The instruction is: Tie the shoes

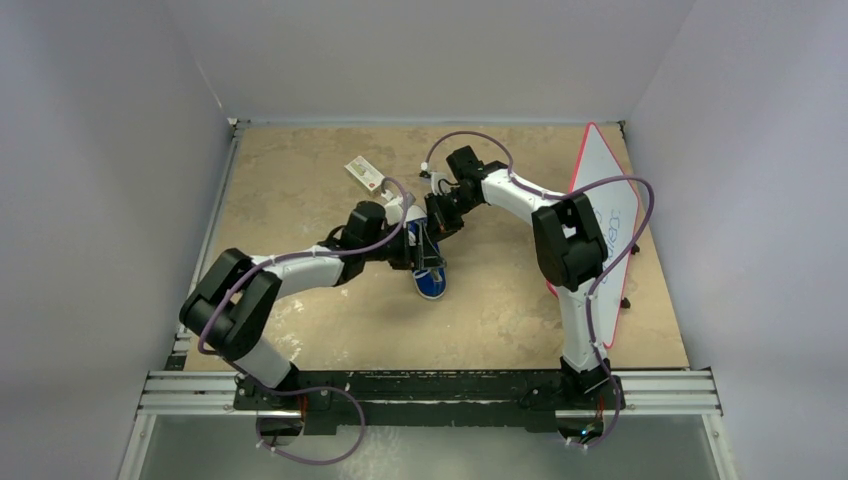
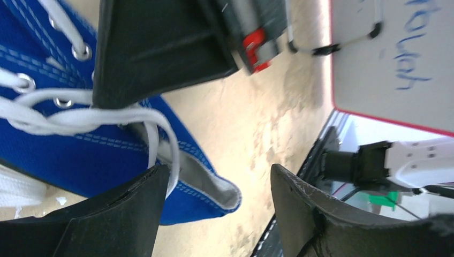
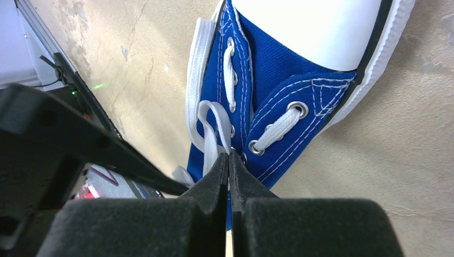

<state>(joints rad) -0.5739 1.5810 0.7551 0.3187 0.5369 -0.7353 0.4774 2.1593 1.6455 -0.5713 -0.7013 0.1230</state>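
Note:
The blue sneaker (image 1: pixel 432 281) with white sole and white laces lies mid-table, mostly under both grippers. In the right wrist view its toe cap is at the top and its eyelets (image 3: pixel 278 80) are in the middle. My right gripper (image 3: pixel 229 156) is shut, its tips pinching a white lace (image 3: pixel 214 126) over the tongue. It shows in the top view (image 1: pixel 441 216) above the shoe. My left gripper (image 2: pixel 219 179) is open over the shoe's heel collar (image 2: pixel 206 179). A lace loop (image 2: pixel 155 134) runs down against its left finger (image 2: pixel 123 214). The left gripper also shows in the top view (image 1: pixel 415 248).
A small white box with a red edge (image 1: pixel 365 175) lies behind the shoe on the left. A red-edged whiteboard (image 1: pixel 605 220) stands propped at the right and shows in the left wrist view (image 2: pixel 391 59). A metal rail (image 1: pixel 430 392) runs along the near edge.

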